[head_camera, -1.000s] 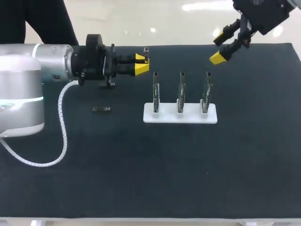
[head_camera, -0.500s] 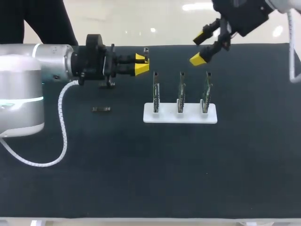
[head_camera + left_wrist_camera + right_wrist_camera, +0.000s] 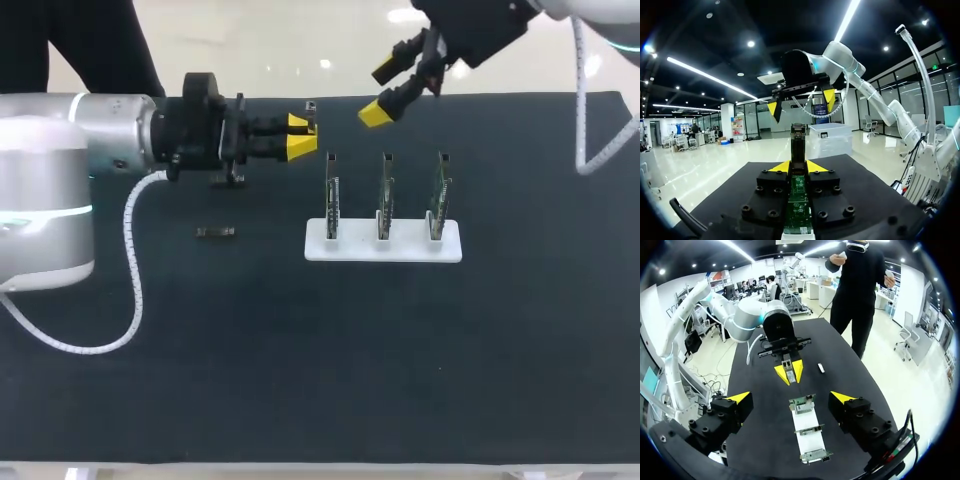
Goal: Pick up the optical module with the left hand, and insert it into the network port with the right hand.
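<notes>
The optical module (image 3: 311, 106) is a slim dark stick. It is held level above the table's far left by my left gripper (image 3: 302, 137), which is shut on it. In the left wrist view the module (image 3: 798, 142) juts out ahead of the left gripper (image 3: 798, 166). My right gripper (image 3: 380, 93) hangs open and empty over the far edge, just right of the module's tip. Three upright green port boards (image 3: 385, 195) stand in a white holder (image 3: 383, 246). In the right wrist view the right gripper (image 3: 791, 399) faces the left gripper (image 3: 788, 373) across the holder (image 3: 807, 432).
A second small dark module (image 3: 215, 232) lies flat on the black mat to the left of the holder. My left arm's white spiral cable (image 3: 132, 280) loops over the mat's left side.
My right arm has swung left along the far edge, from above the right-hand board to near the held module, its gripper still open. The left arm and the module have not moved.
</notes>
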Controlling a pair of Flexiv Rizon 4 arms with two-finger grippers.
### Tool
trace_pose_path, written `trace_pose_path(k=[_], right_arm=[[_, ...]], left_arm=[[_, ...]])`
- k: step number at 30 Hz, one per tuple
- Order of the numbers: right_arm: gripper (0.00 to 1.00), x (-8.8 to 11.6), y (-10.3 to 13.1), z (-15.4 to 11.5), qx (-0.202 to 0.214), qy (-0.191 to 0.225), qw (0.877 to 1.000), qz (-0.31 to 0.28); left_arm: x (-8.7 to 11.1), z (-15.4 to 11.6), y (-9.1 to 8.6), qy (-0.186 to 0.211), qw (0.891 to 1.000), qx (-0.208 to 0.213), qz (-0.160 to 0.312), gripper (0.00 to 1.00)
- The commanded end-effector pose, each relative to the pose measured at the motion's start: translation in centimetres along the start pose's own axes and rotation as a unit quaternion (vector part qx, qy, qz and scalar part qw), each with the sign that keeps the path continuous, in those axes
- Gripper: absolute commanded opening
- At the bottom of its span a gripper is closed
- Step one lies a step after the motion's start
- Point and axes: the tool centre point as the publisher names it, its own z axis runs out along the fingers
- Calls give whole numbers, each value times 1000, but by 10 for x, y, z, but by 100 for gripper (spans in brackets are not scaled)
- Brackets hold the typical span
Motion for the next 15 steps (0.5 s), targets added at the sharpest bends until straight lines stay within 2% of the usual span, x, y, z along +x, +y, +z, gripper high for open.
trace_pose_path(k=[1, 2, 15], right_arm=[[100, -8, 3, 8, -5, 9, 1000, 18], [100, -10, 3, 9, -16, 27, 999, 28], [100, -10, 3, 9, -16, 27, 999, 28]], left_arm=[[0, 1, 0, 0, 1000, -2, 1, 0], [0, 1, 0, 0, 1000, -2, 1, 0], [0, 1, 0, 0, 1000, -2, 1, 0]])
